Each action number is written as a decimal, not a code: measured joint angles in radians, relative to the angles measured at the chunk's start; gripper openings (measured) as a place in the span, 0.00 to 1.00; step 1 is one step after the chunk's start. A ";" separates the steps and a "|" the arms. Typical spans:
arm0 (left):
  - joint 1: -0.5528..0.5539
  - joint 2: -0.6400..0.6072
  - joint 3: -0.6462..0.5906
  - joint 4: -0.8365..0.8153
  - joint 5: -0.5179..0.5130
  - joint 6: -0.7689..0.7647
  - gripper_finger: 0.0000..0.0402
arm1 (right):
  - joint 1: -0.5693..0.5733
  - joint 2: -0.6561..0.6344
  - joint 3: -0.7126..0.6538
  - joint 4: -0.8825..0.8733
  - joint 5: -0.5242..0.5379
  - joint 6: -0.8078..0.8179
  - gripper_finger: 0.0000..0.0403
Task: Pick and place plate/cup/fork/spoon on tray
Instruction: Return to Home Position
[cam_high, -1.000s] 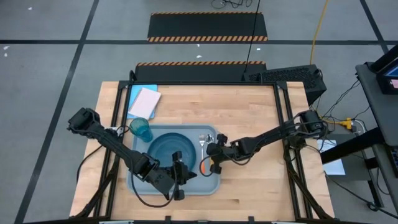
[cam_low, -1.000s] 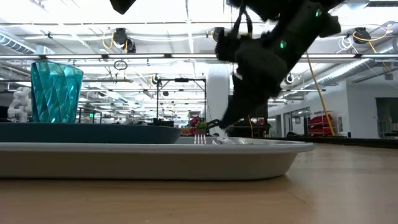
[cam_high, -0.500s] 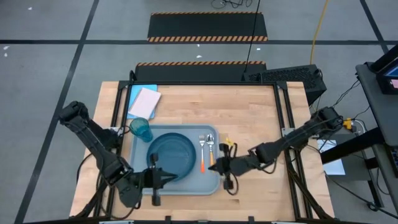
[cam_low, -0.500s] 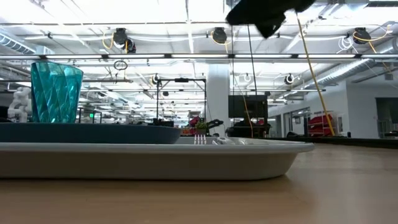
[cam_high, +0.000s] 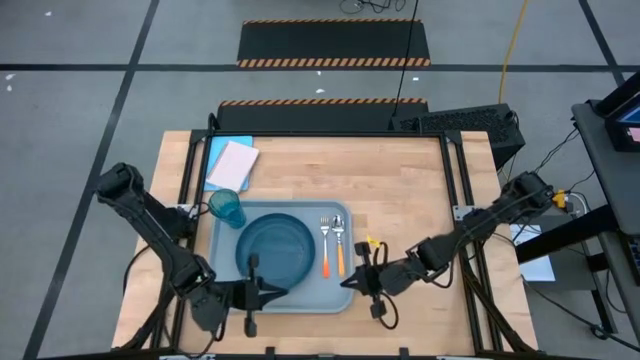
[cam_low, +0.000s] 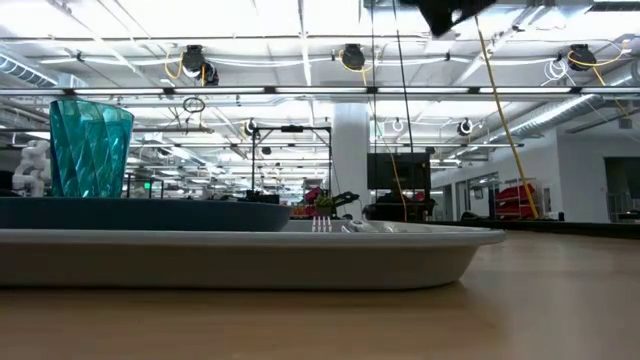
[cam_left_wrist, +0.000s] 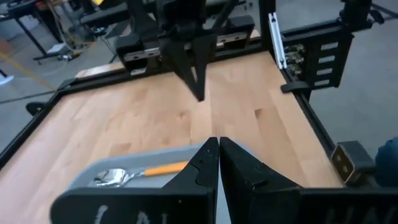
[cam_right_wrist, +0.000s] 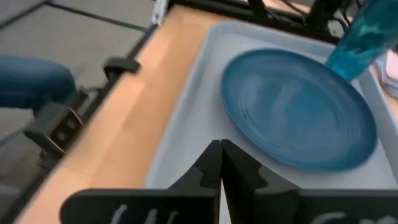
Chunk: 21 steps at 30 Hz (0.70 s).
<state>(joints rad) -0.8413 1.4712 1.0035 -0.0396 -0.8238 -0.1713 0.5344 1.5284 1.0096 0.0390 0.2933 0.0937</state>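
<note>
The pale grey-blue tray (cam_high: 222, 285) lies on the wooden table and carries the dark teal plate (cam_high: 275, 250), the teal cup (cam_high: 227, 208), the fork (cam_high: 325, 246) with its red-orange handle and the spoon (cam_high: 340, 242) with its orange handle. The fork and spoon lie side by side to the right of the plate. My left gripper (cam_high: 283, 292) hangs shut above the tray's near edge and points toward the table's right edge. My right gripper (cam_high: 345, 283) hangs shut above the tray's near right corner, facing the left one. Neither holds anything.
A flat blue-and-pink rectangle (cam_high: 230, 163) lies at the table's far left. Bare wood (cam_high: 410, 200) stretches to the right of the tray. Black frame rails (cam_high: 455, 180) run along the table's sides. Part of an arm (cam_low: 450, 12) shows at the top of the low view.
My right gripper has risen off the cutlery and drawn back toward the table's right and near edges, rolling as it went. The spoon now lies uncovered beside the fork. My left gripper has pulled back from the plate's near side toward the table's left and near edges. Both stayed shut.
</note>
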 joint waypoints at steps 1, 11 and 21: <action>0.009 0.000 -0.008 0.012 0.020 0.013 0.05 | -0.005 0.000 -0.011 0.002 0.001 -0.002 0.00; 0.060 -0.038 -0.162 0.158 0.084 0.018 0.05 | -0.055 -0.047 -0.178 0.158 -0.007 0.002 0.00; 0.081 -0.128 -0.416 0.543 0.256 0.123 0.05 | -0.053 -0.261 -0.429 0.366 -0.008 -0.001 0.00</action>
<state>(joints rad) -0.7602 1.3436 0.5873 0.5030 -0.5681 -0.0482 0.4818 1.2670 0.5810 0.4053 0.2855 0.0924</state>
